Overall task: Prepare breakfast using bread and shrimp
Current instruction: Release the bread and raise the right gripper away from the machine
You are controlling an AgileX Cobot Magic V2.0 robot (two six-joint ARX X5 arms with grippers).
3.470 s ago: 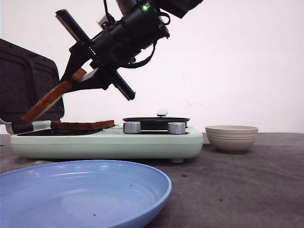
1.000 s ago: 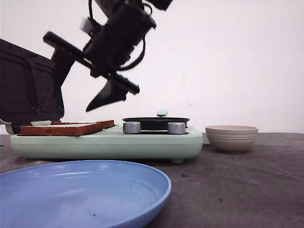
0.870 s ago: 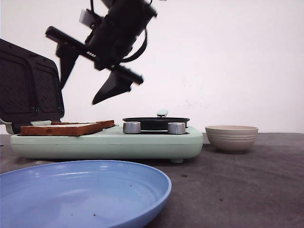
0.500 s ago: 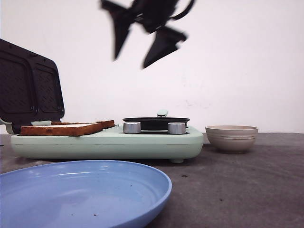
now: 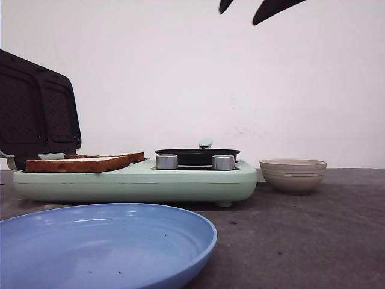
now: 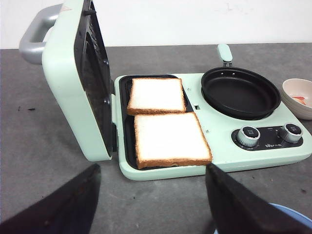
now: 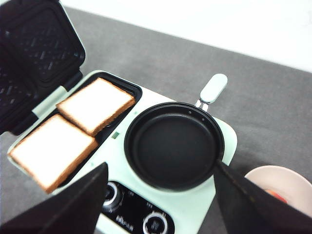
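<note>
Two slices of bread lie flat side by side on the grill plate of the mint-green breakfast maker: the far slice (image 6: 156,95) and the near slice (image 6: 168,139). They also show in the front view (image 5: 81,162) and in the right wrist view (image 7: 95,105). The shrimp (image 6: 301,100) is a small orange-pink bit in the beige bowl (image 5: 293,174). My right gripper (image 5: 240,12) is open and empty, high above the pan (image 7: 174,145), only its tips in the front view. My left gripper (image 6: 152,190) is open and empty, over the table in front of the maker.
The maker's dark waffle lid (image 5: 36,108) stands open at the left. Two silver knobs (image 5: 166,161) sit on its front by the pan (image 5: 197,155). A large blue plate (image 5: 102,241) lies at the table's near left.
The right gripper let the second slice down beside the first on the grill plate. It has since risen up and to the right, almost out of the front view.
</note>
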